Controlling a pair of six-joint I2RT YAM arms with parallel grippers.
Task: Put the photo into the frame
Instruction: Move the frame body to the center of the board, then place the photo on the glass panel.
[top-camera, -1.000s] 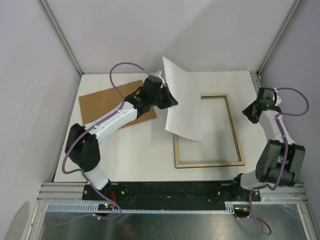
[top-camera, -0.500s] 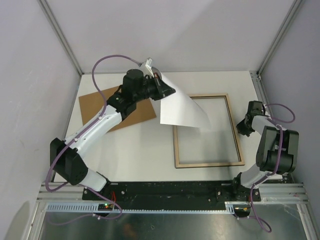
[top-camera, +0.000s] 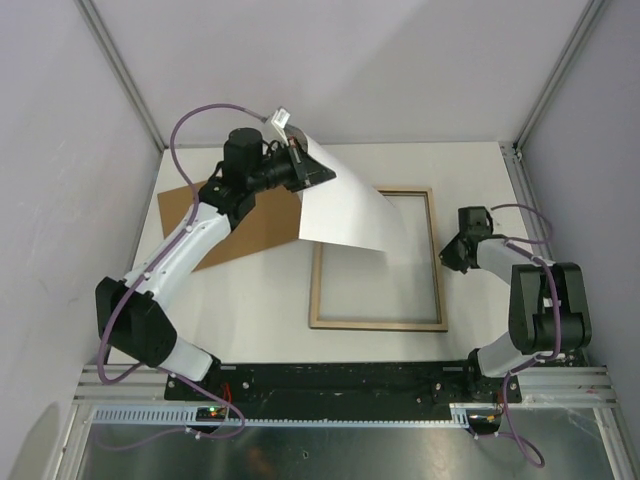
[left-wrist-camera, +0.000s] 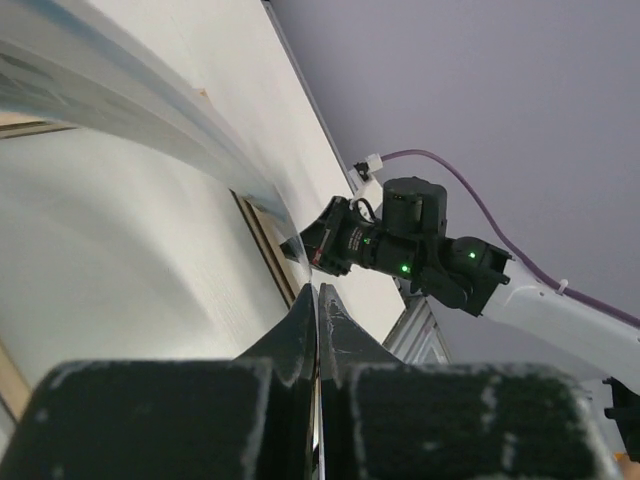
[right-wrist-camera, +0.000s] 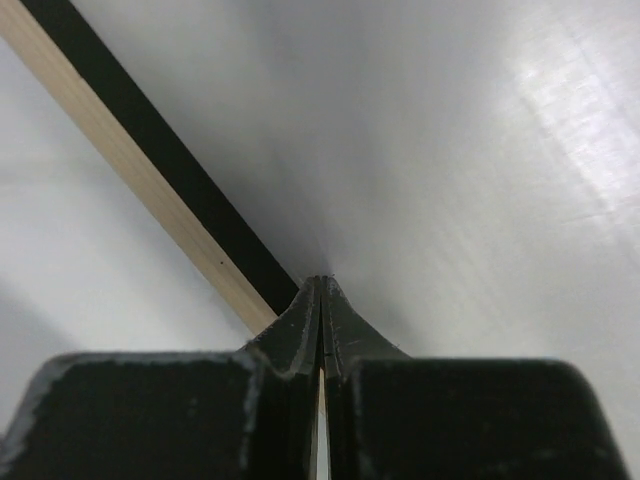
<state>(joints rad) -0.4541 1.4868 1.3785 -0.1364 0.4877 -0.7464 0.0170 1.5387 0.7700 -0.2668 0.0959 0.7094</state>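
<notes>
left jaws pinching photo (top-camera: 345, 205) over frame (top-camera: 380, 325), right jaws closed at frame edge

1 photo (top-camera: 345, 205), 1 frame (top-camera: 378, 323), 1 brown board (top-camera: 268, 222)

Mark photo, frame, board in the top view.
photo (top-camera: 345, 205), top view, middle of its white back.
frame (top-camera: 378, 323), top view, near rail.
board (top-camera: 268, 220), top view, bare right part.

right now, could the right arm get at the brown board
Probably not: the brown board lies beyond the frame from the right gripper, partly under the left arm, and the photo in the left gripper hangs between.
</notes>
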